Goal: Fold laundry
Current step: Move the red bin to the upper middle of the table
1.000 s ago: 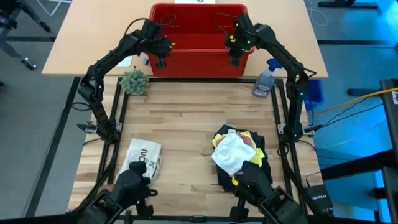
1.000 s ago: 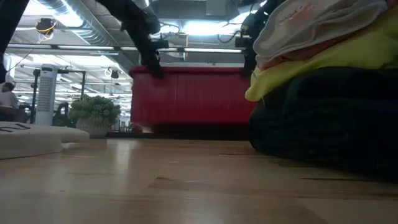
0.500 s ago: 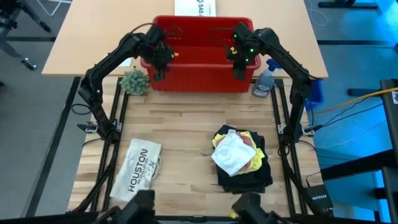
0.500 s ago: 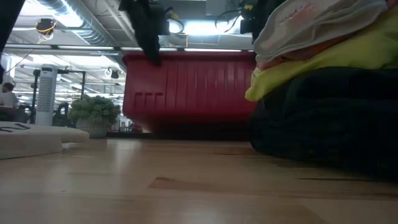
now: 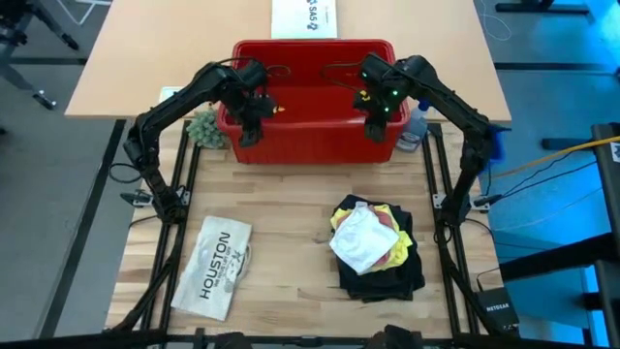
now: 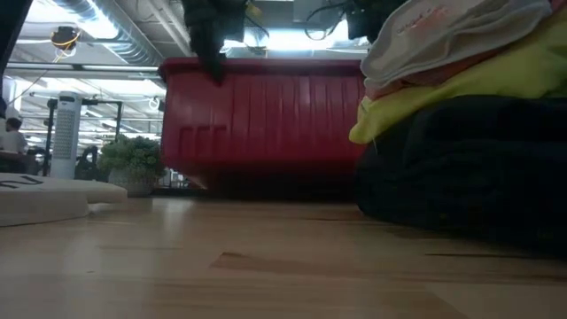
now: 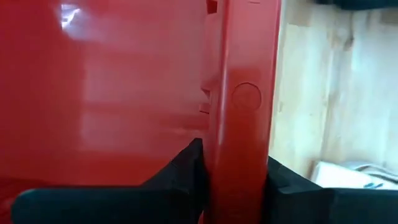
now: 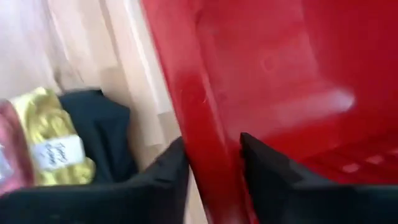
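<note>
1. A folded stack of soft laundry [image 5: 373, 247], white cloth over yellow T-shirt and black trousers, is seen by the counter's [image 5: 291, 208] near right edge.
2. A flat white "HOUSTON" item [image 5: 215, 265] is seen near-left.
3. At the far edge, the red plastic basket's [image 5: 310, 116] rim is clamped by the left tool [image 5: 248, 133] and right tool [image 5: 378, 129].

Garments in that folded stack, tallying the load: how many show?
4, one pile front right: white cloth on top, pink cloth, yellow T-shirt, black trousers beneath. More may hide.
</note>
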Controlling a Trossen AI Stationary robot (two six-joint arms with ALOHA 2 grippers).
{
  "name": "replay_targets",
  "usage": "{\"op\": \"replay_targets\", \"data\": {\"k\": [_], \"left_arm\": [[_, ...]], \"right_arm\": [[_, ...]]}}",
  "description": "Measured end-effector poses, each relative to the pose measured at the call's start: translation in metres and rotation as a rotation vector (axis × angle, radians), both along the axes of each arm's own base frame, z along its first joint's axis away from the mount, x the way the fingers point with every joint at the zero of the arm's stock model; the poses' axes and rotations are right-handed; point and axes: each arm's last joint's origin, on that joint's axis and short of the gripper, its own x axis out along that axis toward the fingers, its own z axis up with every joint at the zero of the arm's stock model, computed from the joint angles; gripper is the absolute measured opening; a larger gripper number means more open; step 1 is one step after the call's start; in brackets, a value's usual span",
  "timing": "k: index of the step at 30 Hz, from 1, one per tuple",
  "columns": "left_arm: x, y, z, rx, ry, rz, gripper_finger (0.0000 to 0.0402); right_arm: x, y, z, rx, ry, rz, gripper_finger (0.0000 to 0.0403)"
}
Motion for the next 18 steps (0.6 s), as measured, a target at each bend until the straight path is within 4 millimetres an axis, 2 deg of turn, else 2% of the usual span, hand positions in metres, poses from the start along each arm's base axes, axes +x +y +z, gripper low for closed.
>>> {"op": "replay_targets", "data": {"k": [4,7,11,18], "left_arm": [[0.006,-0.007,-0.001,-0.087,-0.037,0.048,0.0146],[0.001,-0.015,0.011,-0.085,-0.077,0.072,0.0189],[0.001,-0.021,0.013,-0.083,-0.068,0.087,0.0201],[-0.001,-0.029,0.027,-0.031,-0.151,0.097,0.0201]], "right_arm": [[-0.003,0.005,0.005,0.037,-0.071,-0.021,0.0208],[-0.009,0.01,0.012,0.04,-0.103,-0.023,0.0242],[-0.02,0.017,0.026,-0.008,-0.147,-0.033,0.0246],[-0.044,0.033,0.051,-0.117,-0.2,-0.065,0.0207]]}}
